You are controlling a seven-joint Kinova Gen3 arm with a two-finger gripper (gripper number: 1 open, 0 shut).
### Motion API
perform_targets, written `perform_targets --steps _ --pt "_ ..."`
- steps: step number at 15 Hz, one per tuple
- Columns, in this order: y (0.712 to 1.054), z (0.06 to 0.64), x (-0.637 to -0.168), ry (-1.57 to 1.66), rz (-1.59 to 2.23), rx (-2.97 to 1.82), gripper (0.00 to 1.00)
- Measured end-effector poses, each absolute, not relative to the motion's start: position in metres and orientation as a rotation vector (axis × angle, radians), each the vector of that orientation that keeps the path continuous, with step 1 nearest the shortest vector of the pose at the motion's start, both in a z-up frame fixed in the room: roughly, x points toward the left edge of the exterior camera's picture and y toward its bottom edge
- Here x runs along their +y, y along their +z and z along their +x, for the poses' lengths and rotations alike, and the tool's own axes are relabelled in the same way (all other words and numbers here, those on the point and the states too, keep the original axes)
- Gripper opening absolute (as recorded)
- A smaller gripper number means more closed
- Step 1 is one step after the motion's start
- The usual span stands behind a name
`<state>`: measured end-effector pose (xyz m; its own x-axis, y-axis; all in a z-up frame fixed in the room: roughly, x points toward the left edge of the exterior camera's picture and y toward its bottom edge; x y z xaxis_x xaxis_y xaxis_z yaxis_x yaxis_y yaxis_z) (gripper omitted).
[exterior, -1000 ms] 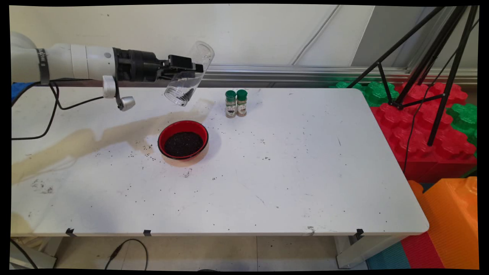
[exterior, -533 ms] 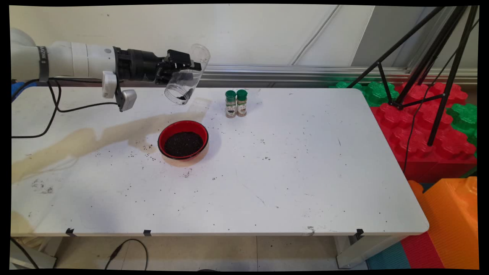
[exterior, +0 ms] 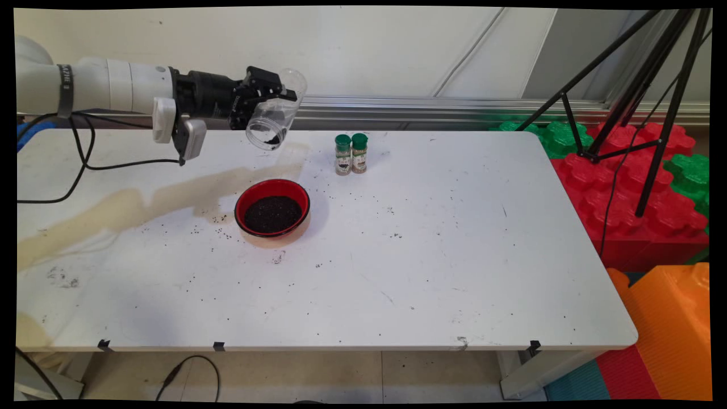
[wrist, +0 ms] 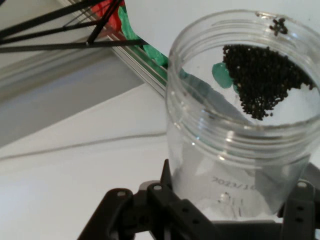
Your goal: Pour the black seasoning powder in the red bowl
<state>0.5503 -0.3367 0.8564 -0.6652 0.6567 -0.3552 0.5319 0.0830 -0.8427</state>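
Gripping a clear, wide-mouthed plastic jar (exterior: 274,116) tilted mouth-down, the black two-finger gripper (exterior: 267,94) was clamped on its body, above and behind the red bowl of dark seeds (exterior: 272,208); some seeds remained inside.

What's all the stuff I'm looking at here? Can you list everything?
jar: one, clear plastic, tilted in the gripper above the table, mouth down toward the bowl side, a few dark grains left near its mouth
bowl: one, red, full of dark grains, on the table below the jar
spice bottles: two, green caps, side by side, right of the jar
table: one, white, strewn with loose grains, the arm's tan shadow at its left
tripod: one, black, at the right
foam blocks: several, red, green and orange, right of the table
gripper: one, black, shut on the jar
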Motion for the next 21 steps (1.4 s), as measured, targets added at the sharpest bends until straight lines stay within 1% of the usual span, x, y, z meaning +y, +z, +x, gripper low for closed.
perform_targets --steps 21 --pt "0.861 0.558 -0.361 1.233 -0.298 -2.383 0.00"
